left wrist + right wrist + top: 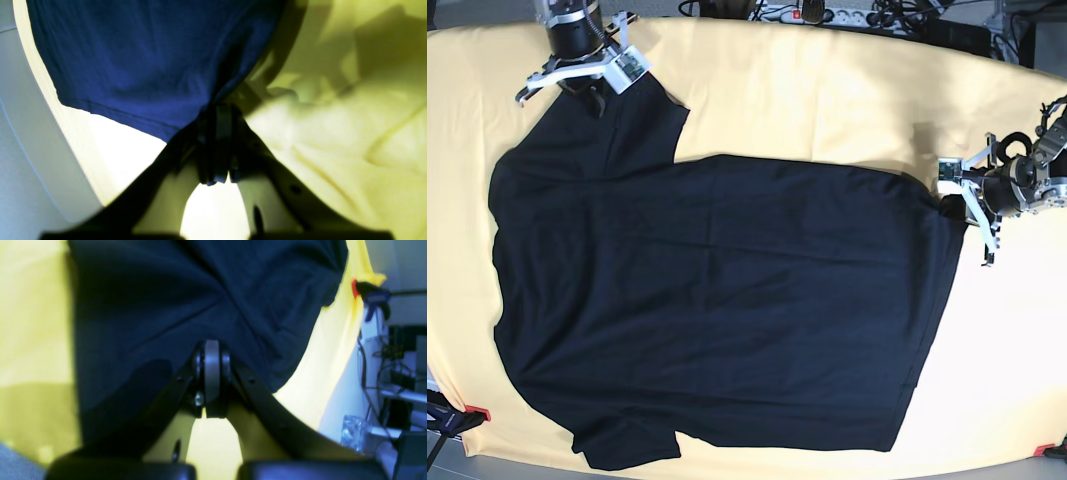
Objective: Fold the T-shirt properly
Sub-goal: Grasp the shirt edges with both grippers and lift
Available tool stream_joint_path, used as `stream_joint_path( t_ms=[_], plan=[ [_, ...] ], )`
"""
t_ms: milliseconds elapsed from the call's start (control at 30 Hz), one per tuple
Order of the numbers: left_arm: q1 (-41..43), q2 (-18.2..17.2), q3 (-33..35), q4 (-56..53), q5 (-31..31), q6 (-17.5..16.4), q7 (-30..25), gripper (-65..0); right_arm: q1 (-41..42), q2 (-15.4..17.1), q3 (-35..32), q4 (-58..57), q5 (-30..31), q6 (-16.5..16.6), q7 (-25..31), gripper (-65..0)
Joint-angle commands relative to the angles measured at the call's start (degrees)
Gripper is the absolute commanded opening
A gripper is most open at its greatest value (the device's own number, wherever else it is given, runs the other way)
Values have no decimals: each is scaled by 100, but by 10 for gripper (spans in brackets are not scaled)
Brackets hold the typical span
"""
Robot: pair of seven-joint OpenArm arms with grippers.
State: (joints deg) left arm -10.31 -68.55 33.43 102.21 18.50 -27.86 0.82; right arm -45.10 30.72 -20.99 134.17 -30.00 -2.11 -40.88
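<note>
Black T-shirt [717,300] spread flat across the middle of the yellow cloth [807,90] covering the bench, neck end toward 9 o'clock in the base view, bottom hem toward 3 o'clock, one sleeve reaching up to 11 o'clock, the other down at 7 o'clock. Fabric mostly smooth, with slight pulls running toward the held corner. Upper sleeve at 11 o'clock below the right gripper [592,88]; from that arm's wrist camera, jaws pressed together on nothing above the creased dark fabric [186,300]. Hem corner at 3 o'clock pinched by the left gripper [954,190]; from that arm's wrist camera, jaws closed on the stitched hem edge, shirt [143,60] rendered blue there and hanging up toward 12 o'clock from the grip [218,111], rumpled yellow cloth [350,126] at 3 o'clock. Red-and-black clamps holding the cloth edge at 7 o'clock [467,413] and 5 o'clock [1049,451] in the base view. Cables and a power strip [812,14] past the far edge at 12 o'clock.
</note>
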Motion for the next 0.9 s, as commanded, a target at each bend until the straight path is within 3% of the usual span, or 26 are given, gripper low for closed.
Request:
stream_joint_path(
  t_ms=[0,133,200,367,533,733,867],
  plan=[
    [-87,-144,-66,42,-101,68,-31,-650,-42,46,247,83,22,-33,240,-650],
    [-83,-144,-66,42,-293,68,-31,-650,-39,96,1263,-13,588,271,546,-467],
    [-85,-144,-66,42,-291,68,-28,-650,-26,184,1694,-77,973,365,564,-413],
    [-83,-144,-66,42,-293,68,-31,-650,-22,474,2415,-280,2037,723,883,-404],
    [-83,-144,-66,42,-293,68,-31,-650,354,551,2437,-973,2621,1248,918,-292],
    [-83,-144,-66,42,-293,68,-31,-650,973,551,2437,-1797,2704,1357,957,-290],
    [-83,-144,-66,42,-293,68,-31,-650,1287,551,2437,-2179,2876,1705,986,-290]
  ],
)
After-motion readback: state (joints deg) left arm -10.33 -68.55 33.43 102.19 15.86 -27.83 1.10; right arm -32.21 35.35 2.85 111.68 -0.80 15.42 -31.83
